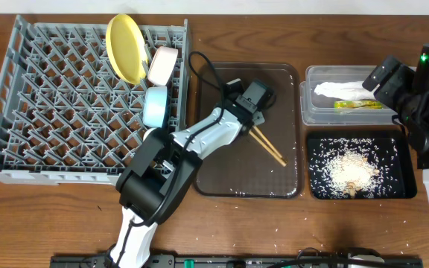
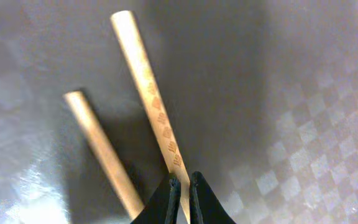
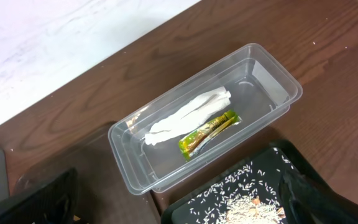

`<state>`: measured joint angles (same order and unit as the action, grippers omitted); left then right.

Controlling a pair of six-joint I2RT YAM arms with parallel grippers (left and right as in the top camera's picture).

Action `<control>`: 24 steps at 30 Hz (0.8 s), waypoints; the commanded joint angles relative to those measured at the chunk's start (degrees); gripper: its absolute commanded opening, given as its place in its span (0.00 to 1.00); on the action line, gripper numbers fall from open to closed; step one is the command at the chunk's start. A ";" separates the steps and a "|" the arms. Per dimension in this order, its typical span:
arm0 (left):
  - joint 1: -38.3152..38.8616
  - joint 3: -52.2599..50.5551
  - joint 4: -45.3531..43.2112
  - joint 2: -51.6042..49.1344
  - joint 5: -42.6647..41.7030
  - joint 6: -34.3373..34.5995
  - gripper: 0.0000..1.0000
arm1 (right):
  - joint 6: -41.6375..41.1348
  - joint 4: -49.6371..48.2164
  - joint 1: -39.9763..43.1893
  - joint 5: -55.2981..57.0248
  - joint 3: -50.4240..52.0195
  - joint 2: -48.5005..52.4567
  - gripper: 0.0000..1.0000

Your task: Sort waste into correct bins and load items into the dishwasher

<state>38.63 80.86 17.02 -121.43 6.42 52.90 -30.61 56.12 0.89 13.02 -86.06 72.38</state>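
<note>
left fingers are pinching almost fully closed on one chopstick, near its end, low over the brown tray at tabletop centre. the other chopstick is lying loose just beside it, toward 9 o'clock in the wrist view, not gripped. right fingers are hanging wide apart, holding nothing, over the clear tub at 2 o'clock. the dish rack is sitting at 9 o'clock.
risks, judging: with an end grip, the stick may be pivoting or slipping on the lift. the second stick is getting left behind. a thin stick may be falling through the rack grid.
</note>
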 commanded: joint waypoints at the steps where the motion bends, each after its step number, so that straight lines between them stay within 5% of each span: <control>1: -1.29 0.13 1.20 -0.92 -0.11 -1.42 0.08 | -0.63 0.09 0.22 0.24 -0.02 0.13 0.99; 13: -2.58 9.79 23.74 -0.50 -2.73 -12.37 0.08 | -0.63 0.09 0.22 0.24 -0.02 0.13 0.99; 19: -2.58 9.88 25.16 -0.50 -6.93 -13.07 0.09 | -0.63 0.09 0.22 0.24 -0.02 0.13 0.99; 24: -2.58 9.86 24.02 -0.52 -6.78 -13.05 0.24 | -0.63 0.09 0.22 0.22 -0.02 0.13 0.99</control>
<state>36.25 89.73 41.58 -121.40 0.21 40.71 -30.61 56.12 0.89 13.02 -86.06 72.38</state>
